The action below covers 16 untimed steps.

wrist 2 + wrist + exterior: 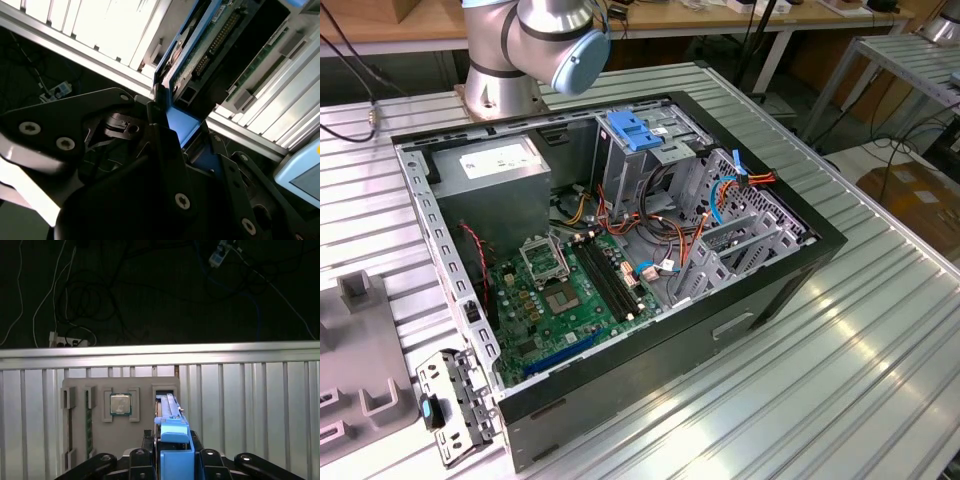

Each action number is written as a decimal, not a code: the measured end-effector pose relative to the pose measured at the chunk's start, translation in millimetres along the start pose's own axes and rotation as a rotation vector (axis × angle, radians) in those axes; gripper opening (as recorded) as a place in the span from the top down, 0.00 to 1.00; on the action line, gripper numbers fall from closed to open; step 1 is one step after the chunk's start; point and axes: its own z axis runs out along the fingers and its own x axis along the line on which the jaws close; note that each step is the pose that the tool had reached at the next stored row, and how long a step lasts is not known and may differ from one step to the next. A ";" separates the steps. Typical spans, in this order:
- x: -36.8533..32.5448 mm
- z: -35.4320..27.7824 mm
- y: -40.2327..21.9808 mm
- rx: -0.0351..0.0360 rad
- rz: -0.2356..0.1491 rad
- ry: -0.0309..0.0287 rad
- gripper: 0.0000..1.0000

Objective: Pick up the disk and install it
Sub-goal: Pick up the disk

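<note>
The gripper [175, 459] is closed on the disk [169, 412], with a finger against each side of its blue frame; the second wrist view shows the same clamp [182, 132]. The disk hangs on edge above the grey tray [145, 385]. In the tray sit a chip [120, 403] and a memory stick [88, 425]. Past the tray are the ribbed table [250, 385] and then cables [85, 335] on the dark floor. In the exterior view, the open case [720, 330] lies below the arm [555, 40], wires crowding its drive cage [740, 240].
</note>
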 end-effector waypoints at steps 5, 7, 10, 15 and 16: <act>0.0 -4.7 0.1 -0.0027 0.000 0.0001 0.63; 0.1 -7.1 0.1 -0.0041 0.000 0.0002 0.63; 0.1 -9.7 0.2 -0.0052 0.000 0.0002 0.63; 0.2 -13.8 0.3 -0.0069 0.000 0.0003 0.63; 0.2 -14.7 0.3 -0.0073 0.000 0.0003 0.63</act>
